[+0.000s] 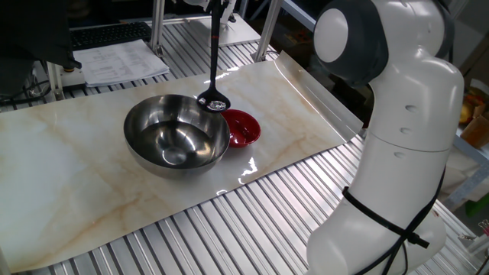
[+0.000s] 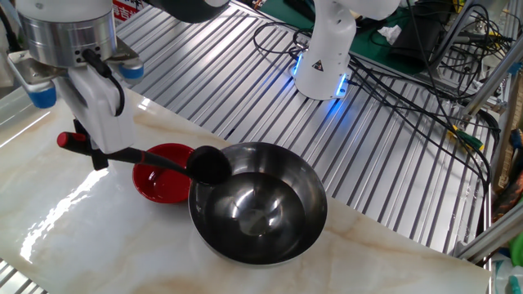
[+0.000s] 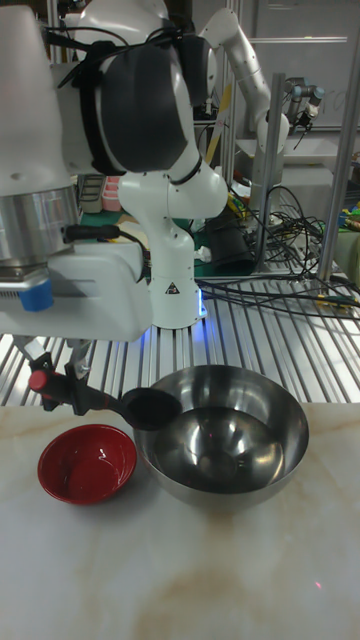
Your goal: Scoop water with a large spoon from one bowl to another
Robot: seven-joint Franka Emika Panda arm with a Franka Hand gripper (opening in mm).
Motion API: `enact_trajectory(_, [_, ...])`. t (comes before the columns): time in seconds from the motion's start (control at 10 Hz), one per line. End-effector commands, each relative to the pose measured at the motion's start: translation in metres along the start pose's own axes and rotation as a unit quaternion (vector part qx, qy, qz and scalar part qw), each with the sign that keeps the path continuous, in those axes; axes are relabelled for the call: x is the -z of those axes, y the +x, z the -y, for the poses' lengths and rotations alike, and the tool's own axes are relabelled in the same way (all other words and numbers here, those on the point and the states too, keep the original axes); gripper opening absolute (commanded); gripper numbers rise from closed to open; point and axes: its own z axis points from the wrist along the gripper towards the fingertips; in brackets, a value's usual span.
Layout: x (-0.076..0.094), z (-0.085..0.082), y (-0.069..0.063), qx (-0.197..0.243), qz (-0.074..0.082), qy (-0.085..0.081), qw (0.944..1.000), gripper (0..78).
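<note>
The large steel bowl (image 1: pixel 177 143) (image 2: pixel 257 204) (image 3: pixel 225 440) stands on the marble sheet, with faint glints of water inside. The small red bowl (image 1: pixel 241 127) (image 2: pixel 160 174) (image 3: pixel 87 463) sits right beside it. My gripper (image 2: pixel 97 153) (image 3: pixel 74 392) is shut on the large spoon's thin handle, close to its red-marked end (image 2: pixel 64 140). The spoon's black scoop (image 1: pixel 212 101) (image 2: pixel 208 166) (image 3: pixel 150 408) hangs just above the steel bowl's rim on the side facing the red bowl. A bright glint shows inside the scoop.
My white arm body (image 1: pixel 397 153) fills the right of one view. Papers (image 1: pixel 122 61) and metal posts (image 1: pixel 263 30) stand behind the sheet. A second robot base with a blue light (image 2: pixel 323 57) and loose cables (image 2: pixel 409 57) lie on the ribbed table.
</note>
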Motion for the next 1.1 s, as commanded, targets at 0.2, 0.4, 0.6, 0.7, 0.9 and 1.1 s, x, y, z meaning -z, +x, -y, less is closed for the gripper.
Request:
enact_trajectory(0.2, [0.005,0.013,-0.006,0.013,0.003,-0.002,0.9999,1.1])
enact_trajectory(0.4, [0.006,0.022,-0.008,0.021,0.003,-0.003,0.9998,1.1])
enact_trajectory(0.6, [0.006,0.025,-0.008,0.024,0.004,-0.002,0.9997,1.1])
enact_trajectory(0.7, [0.007,0.027,-0.008,0.027,0.005,-0.002,0.9996,1.1])
enact_trajectory(0.9, [0.007,0.031,-0.009,0.032,0.004,-0.002,0.9995,1.1])
enact_trajectory(1.1, [0.005,0.04,-0.011,0.044,0.006,-0.002,0.999,1.1])
